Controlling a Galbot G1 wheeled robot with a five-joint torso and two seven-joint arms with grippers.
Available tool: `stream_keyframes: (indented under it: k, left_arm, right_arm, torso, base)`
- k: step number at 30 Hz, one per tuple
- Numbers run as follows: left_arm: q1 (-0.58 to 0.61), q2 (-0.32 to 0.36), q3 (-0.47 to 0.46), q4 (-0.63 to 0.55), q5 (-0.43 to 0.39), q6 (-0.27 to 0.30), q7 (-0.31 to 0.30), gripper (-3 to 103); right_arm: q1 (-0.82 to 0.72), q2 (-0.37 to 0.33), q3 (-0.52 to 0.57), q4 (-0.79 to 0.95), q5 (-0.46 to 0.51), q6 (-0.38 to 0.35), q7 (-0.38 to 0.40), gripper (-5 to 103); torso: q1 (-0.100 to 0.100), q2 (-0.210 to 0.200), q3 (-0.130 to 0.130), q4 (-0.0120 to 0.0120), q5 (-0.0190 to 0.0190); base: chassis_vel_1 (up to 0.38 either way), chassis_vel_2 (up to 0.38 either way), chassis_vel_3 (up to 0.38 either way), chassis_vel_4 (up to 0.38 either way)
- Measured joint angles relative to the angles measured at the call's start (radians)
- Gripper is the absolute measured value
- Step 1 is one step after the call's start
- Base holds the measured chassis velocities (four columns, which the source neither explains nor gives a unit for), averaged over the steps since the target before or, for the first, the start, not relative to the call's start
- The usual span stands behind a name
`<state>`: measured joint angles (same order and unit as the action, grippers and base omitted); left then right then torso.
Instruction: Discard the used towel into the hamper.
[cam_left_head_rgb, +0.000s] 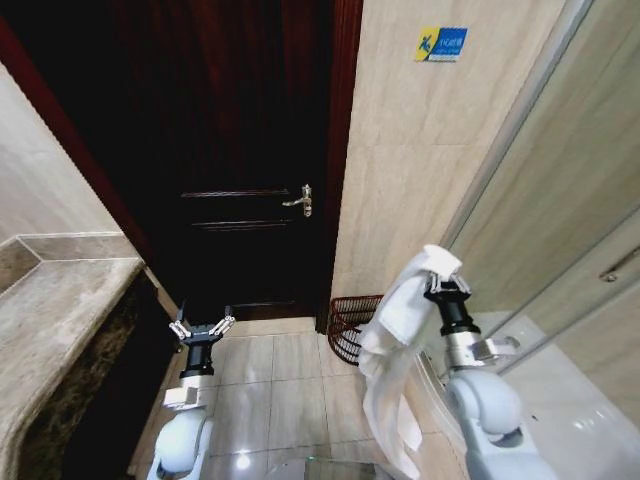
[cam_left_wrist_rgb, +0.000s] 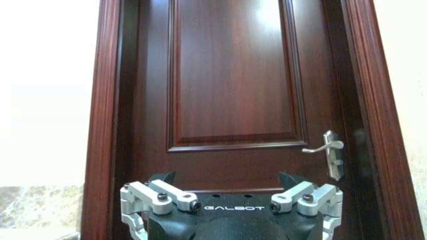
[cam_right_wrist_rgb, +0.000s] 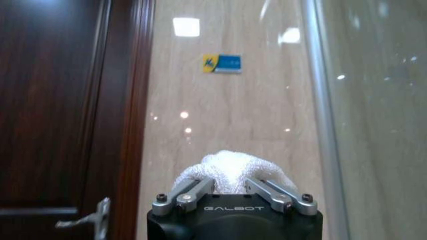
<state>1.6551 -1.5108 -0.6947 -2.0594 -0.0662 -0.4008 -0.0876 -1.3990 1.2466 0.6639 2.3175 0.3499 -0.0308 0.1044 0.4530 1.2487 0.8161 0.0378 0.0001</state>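
Towel (cam_left_head_rgb: 395, 340), white and limp, hangs lower right of centre from your right gripper (cam_left_head_rgb: 447, 283), whose fingers pinch its bunched top. It looks soft and light; it will swing. Hamper (cam_left_head_rgb: 345, 322) sits just behind it. Your left gripper (cam_left_head_rgb: 202, 329), lower left, is spread wide, empty.

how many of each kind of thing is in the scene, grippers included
towel: 1, white, held by the right gripper
hamper: 1
door: 1
wall sign: 1
grippers: 2, left gripper empty with jaws open, right gripper
total: 6
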Motion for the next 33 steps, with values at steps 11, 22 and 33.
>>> stream_keyframes:
  k: [11, 22, 33]
  left_arm:
    - [0.009, -0.062, -0.001, 0.025, 0.028, -0.029, -0.004, 100]
    - [0.025, -0.098, -0.006, 0.018, 0.051, -0.055, 0.001, 100]
    - [0.039, -0.099, -0.021, -0.002, 0.086, -0.046, -0.001, 100]
  right_arm:
    - [0.045, -0.248, 0.189, 0.157, 0.361, -0.145, 0.124, 8]
    - [0.468, -0.57, 0.137, 0.05, 0.691, -0.253, 0.216, 8]
    - [0.921, -0.702, 0.014, -0.301, 0.834, -0.31, 0.081, 8]
  torso:
    - [0.0, 0.0, 0.0, -0.0002, 0.0003]
    - [0.001, 0.0, 0.0, -0.0002, 0.0006]
    - [0.001, 0.0, 0.0, -0.0005, 0.0003]
  base:
    - [0.0, 0.0, 0.0, 0.0]
    - [0.0, 0.0, 0.0, 0.0]
    - [0.0, 0.0, 0.0, 0.0]
